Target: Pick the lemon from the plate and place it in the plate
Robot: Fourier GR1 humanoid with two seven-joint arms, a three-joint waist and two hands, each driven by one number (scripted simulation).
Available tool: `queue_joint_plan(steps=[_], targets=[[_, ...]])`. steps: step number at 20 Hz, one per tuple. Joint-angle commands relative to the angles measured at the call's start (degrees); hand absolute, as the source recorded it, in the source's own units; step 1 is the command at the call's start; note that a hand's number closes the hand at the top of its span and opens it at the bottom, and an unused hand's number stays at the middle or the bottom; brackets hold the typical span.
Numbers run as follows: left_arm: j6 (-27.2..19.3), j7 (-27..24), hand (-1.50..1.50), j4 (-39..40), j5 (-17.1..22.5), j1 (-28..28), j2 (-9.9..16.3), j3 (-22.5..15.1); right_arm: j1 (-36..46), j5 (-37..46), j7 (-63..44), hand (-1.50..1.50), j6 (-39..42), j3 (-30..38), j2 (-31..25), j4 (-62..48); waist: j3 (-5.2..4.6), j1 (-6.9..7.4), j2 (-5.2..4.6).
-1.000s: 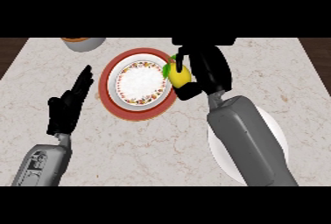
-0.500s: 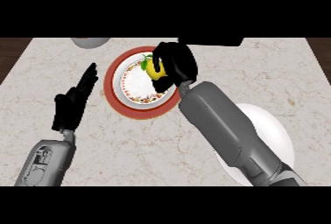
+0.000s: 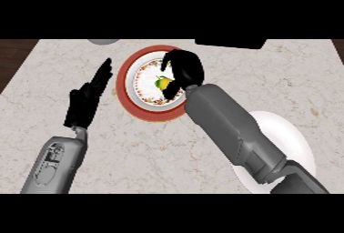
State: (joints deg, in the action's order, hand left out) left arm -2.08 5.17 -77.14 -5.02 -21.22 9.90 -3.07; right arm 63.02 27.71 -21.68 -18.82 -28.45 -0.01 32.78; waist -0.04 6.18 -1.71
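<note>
Lemon (image 3: 162,83) lay on the red-rimmed plate (image 3: 125,86); my right hand (image 3: 181,68) had opened just above it. It looked light, firm and round, best cupped around its middle. My left hand (image 3: 87,98) rested open.

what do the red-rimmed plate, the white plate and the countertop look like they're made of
Red-rimmed plate: looks like glazed ceramic, with a smooth red band and a patterned white centre. White plate: plain, smooth and uniformly white, so ceramic or possibly plastic. Countertop: pale, with fine brownish veining, like polished marble or a stone-look laminate.

Lemon (image 3: 161,83) on left plate (image 3: 129,93)
</note>
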Motion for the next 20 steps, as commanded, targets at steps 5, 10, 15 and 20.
queue_joint_plan(steps=[5,10,15,20], targets=[[-0.01,1.75,0.00,-0.16,-0.58,-2.57,-1.10,-0.91,1.13,-11.00,5.23,-1.50,-3.25,-0.86,0.01,-4.69,0.08,1.35,-0.30],[-0.08,0.55,0.00,-0.33,-0.53,-0.36,-1.21,-0.85,-4.35,-20.14,14.83,-1.50,-10.88,2.07,0.01,0.93,0.16,1.20,-0.14],[0.23,-1.19,0.00,0.77,0.21,1.60,0.57,1.55,-2.96,-26.30,19.28,-1.50,-16.18,8.98,0.01,0.69,0.10,-2.26,0.46],[-2.93,2.45,0.00,-4.86,-1.51,4.63,-0.60,0.68,-6.08,-29.15,23.38,-1.50,-19.39,13.67,-1.80,1.79,0.12,-4.78,1.50]])
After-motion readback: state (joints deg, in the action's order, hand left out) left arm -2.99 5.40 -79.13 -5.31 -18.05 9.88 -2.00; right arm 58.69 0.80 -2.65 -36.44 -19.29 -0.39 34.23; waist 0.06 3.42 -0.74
